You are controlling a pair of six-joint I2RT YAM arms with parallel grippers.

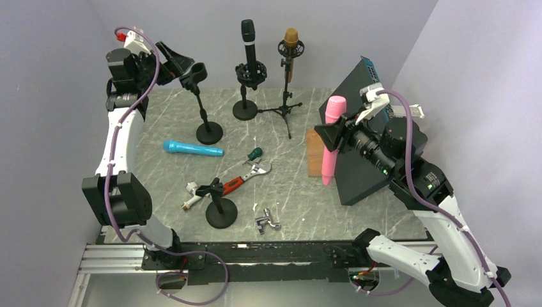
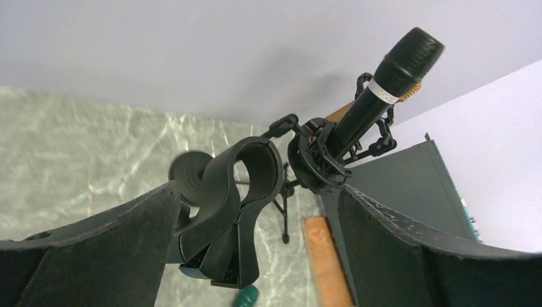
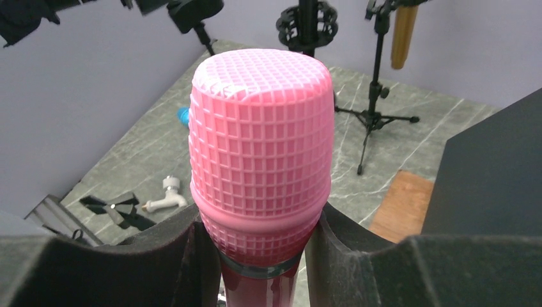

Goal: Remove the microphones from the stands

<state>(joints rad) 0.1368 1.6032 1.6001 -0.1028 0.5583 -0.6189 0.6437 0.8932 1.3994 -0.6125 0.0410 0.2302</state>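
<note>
My right gripper (image 1: 335, 135) is shut on the pink microphone (image 1: 332, 141) just below its mesh head and holds it upright in the air, clear of any stand. In the right wrist view the pink head (image 3: 261, 147) fills the middle between the pads (image 3: 160, 256). My left gripper (image 1: 176, 66) is open at the empty black clip (image 1: 197, 71) of the tall stand (image 1: 209, 133) at the back left. In the left wrist view the clip (image 2: 246, 192) sits between the wide-open fingers, close to the left finger (image 2: 115, 243).
A black microphone (image 1: 248, 38) and a gold one (image 1: 291, 41) stand in holders at the back. A blue microphone (image 1: 192, 149), wrench (image 1: 246, 178), white tap (image 1: 190, 195), low clip stand (image 1: 221, 206) and metal fitting (image 1: 268, 220) lie mid-table. A dark box (image 1: 364, 147) and wooden block (image 1: 313, 153) are at right.
</note>
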